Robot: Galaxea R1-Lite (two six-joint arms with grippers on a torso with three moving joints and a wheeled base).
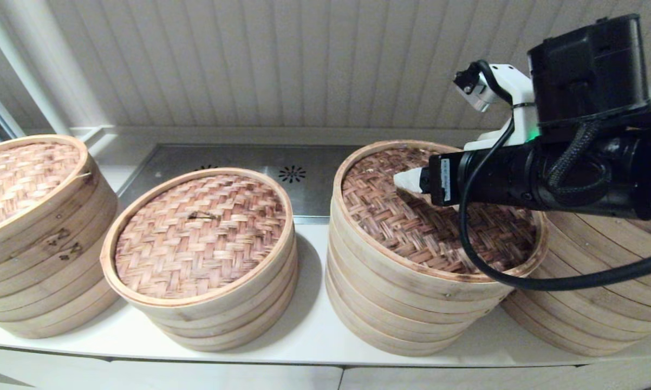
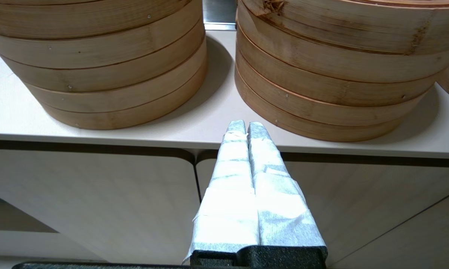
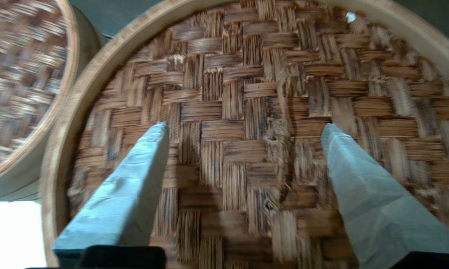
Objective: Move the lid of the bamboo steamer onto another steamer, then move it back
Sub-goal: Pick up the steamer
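We have the bamboo steamer lid (image 1: 439, 216) sitting on the third stack from the left along the counter (image 1: 314, 325), at about 3 o'clock from the paler lidded steamer (image 1: 201, 238) beside it. Our right gripper (image 3: 243, 130) hovers above the dark weave near the lid's centre, jaws spread wide and empty, one fingertip (image 1: 407, 180) showing at roughly 10 o'clock on the lid.

We judge the lid light and stiff, its woven top rough enough to resist slipping, though thin strips could splinter under a hard pinch. The small knot or loop (image 3: 280, 130) between our fingers looks like the natural hold; otherwise the rim (image 1: 412, 271) is the sturdier option.

Our left gripper (image 2: 242, 127) hangs parked in front of the counter edge, jaws pressed together on nothing.
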